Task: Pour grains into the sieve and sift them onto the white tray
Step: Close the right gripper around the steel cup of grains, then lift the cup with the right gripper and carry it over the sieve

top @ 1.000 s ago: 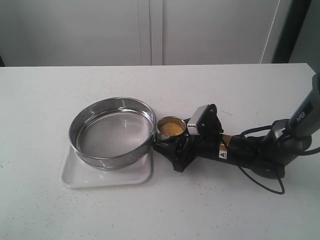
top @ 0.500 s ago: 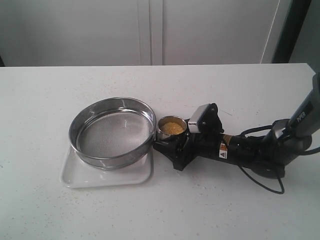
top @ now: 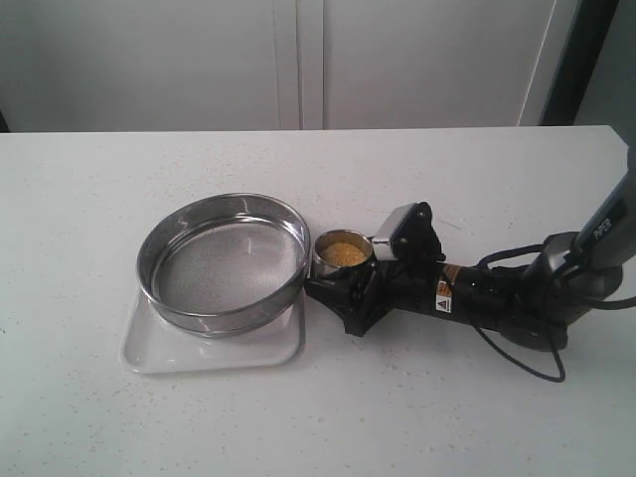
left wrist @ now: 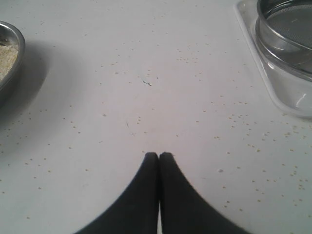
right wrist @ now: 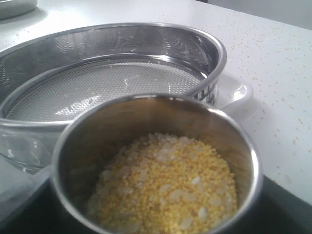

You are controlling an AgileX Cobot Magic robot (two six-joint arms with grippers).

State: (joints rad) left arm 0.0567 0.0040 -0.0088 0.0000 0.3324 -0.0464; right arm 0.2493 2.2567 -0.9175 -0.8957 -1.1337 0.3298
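Grains (right wrist: 165, 187) are sitting in the steel cup (top: 320, 260) your R claw (top: 342, 272) is grasping, just beside the sieve (top: 224, 263), which is resting on the white tray (top: 214, 351). Your L claw (left wrist: 159, 156) is clenched, empty, over the desk (left wrist: 146, 73).

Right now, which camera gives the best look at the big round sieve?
The exterior view: the whole sieve shows, standing on the white tray. The right wrist view shows its mesh closer, but the cup hides part. The left wrist view catches only its edge.
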